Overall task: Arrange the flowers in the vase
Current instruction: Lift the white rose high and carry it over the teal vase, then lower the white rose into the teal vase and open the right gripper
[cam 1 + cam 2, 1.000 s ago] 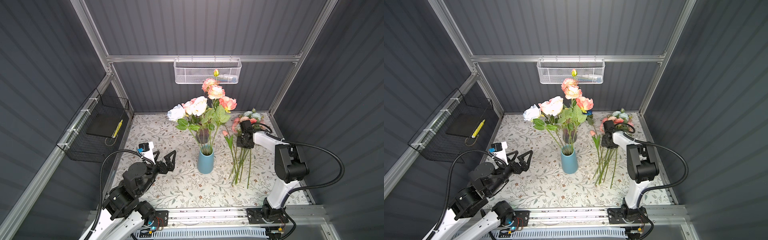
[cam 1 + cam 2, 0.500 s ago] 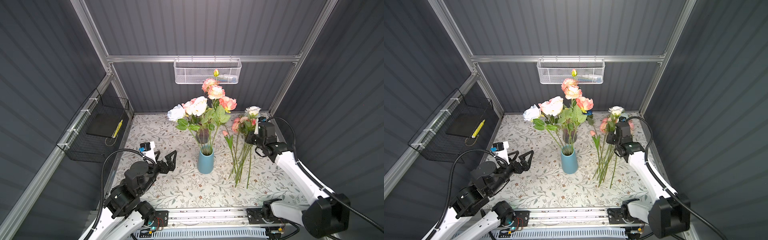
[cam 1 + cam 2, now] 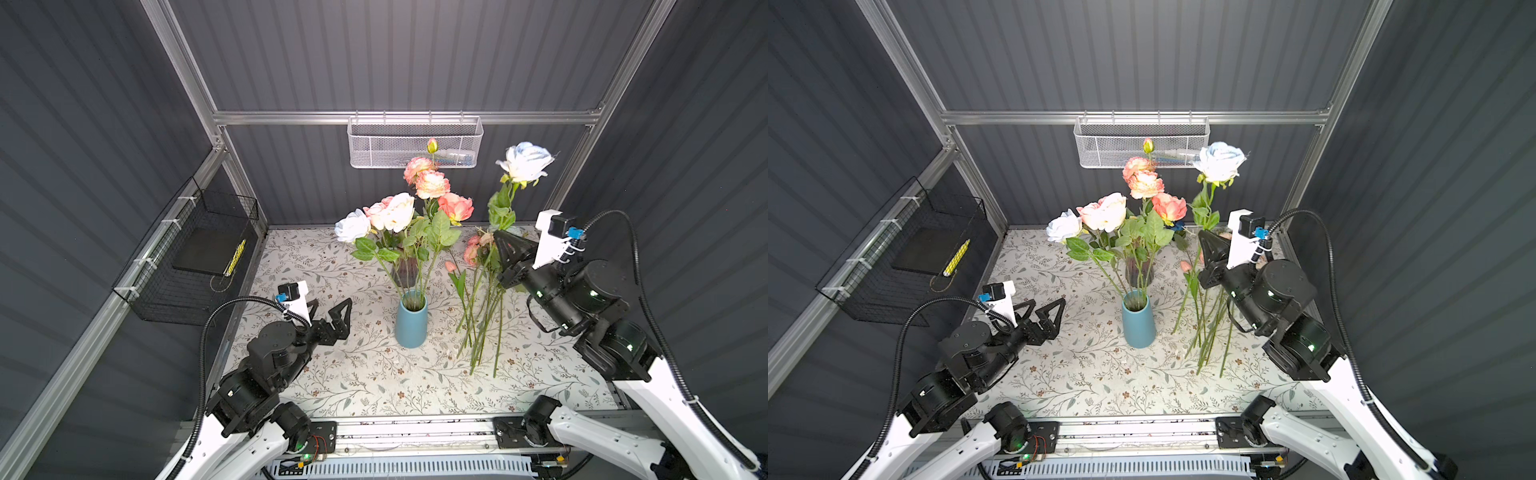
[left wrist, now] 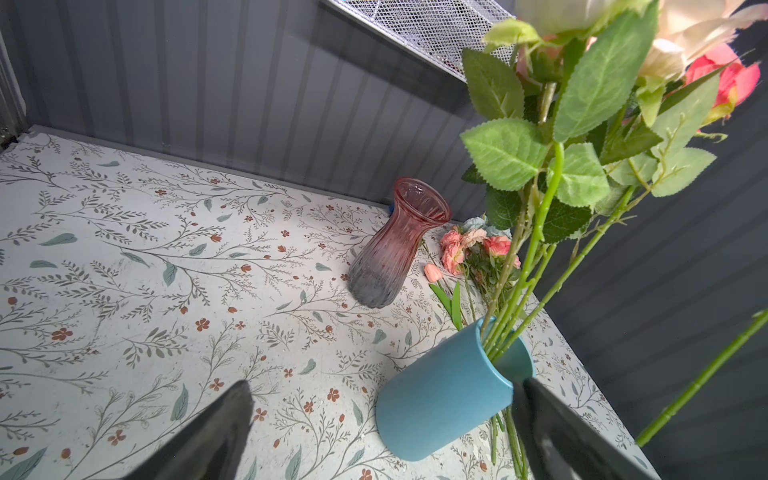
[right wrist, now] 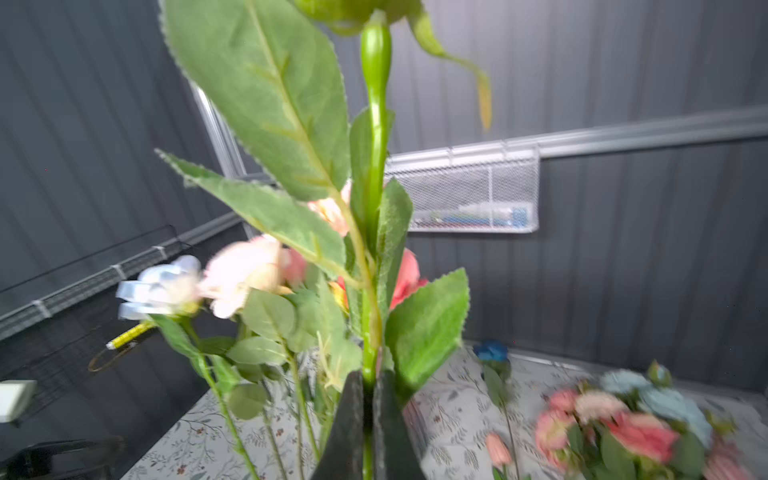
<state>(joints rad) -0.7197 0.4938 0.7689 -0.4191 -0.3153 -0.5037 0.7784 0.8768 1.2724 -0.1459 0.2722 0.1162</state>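
A second ago the right claw (image 3: 500,241) was low over the loose flowers (image 3: 482,291) on the right of the table (image 3: 332,374). Now it is raised and clenched on the stem of one pale blue rose (image 3: 524,162), which stands nearly upright with its head high near the far wall. We judge that the pick is made and that the carry left to the blue vase (image 3: 410,322), at mid-table, comes next. The stem's lower end is hard to follow against the pile, so we cannot tell whether it is clear.

The left claw (image 3: 328,309) has hardly moved. It hovers released and empty to the near left of the blue vase.

By our count:
- One rose is in the air.
- The bunch (image 3: 419,232) in the blue vase has six open heads and one yellow bud.
- The loose flowers are too tangled to count, though they look like roughly half a dozen stems.
- One deep blue head (image 5: 491,350) lies on the far side.
- There are two vases, the second being an empty pink glass vase (image 4: 395,245) behind the blue one.
- There are two baskets, a mesh basket (image 3: 415,143) on the far wall and a wire basket (image 3: 187,266) on the left wall.
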